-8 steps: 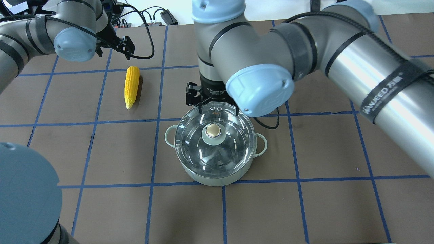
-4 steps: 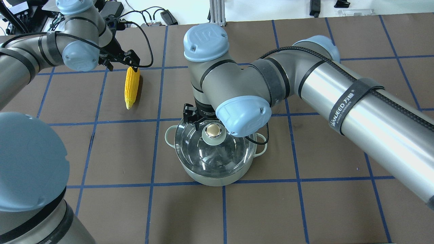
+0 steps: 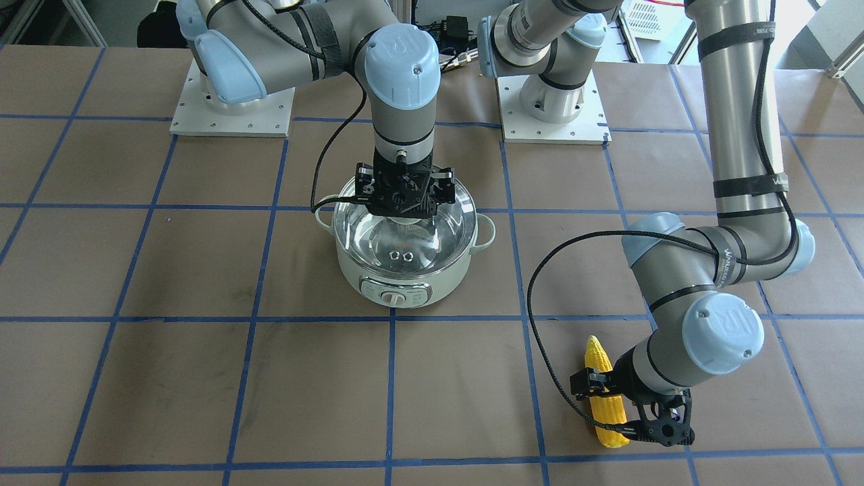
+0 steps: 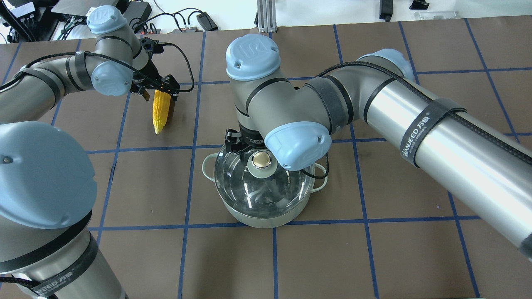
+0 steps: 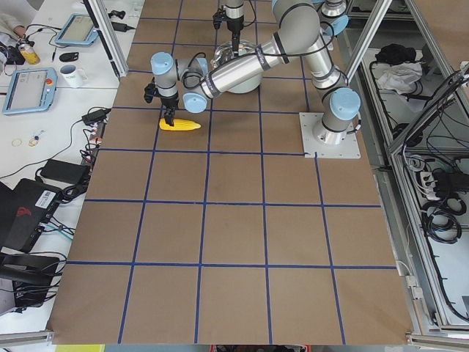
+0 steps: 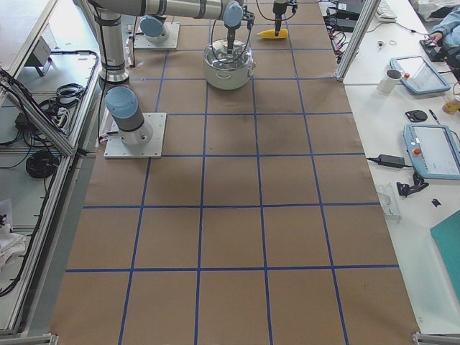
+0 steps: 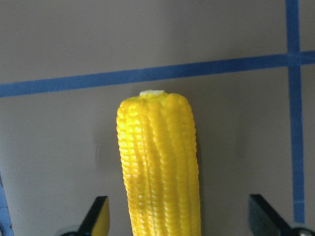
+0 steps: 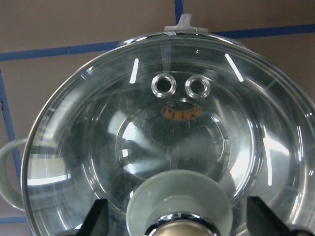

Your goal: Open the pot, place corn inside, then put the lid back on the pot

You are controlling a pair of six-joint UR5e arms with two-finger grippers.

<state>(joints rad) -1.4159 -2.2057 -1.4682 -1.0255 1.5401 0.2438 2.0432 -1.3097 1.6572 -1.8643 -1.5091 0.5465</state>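
The mint-green pot (image 4: pixel 257 220) stands mid-table with the glass lid (image 4: pixel 266 191) on it; its dial (image 3: pixel 395 295) faces away from the robot. My right gripper (image 3: pixel 405 202) hangs open over the lid, a finger on each side of the cream knob (image 4: pixel 261 159), not closed on it; the right wrist view shows the lid (image 8: pixel 172 123) and knob (image 8: pixel 179 206) between the fingertips. The yellow corn (image 4: pixel 160 110) lies on the table to the far left. My left gripper (image 4: pixel 160 90) is open and straddles its blunt end, as the left wrist view shows around the corn (image 7: pixel 160 162).
The brown table has a blue tape grid. The right arm's forearm (image 4: pixel 436 124) spans above the table's right half. The arm base plates (image 3: pixel 233 108) sit at the robot's side. Cables (image 4: pixel 183 20) lie at the table's far edge.
My right gripper came down closer to the lid's knob. My left gripper came down from beyond the corn to straddle its blunt end. Pot, lid and corn have not moved.
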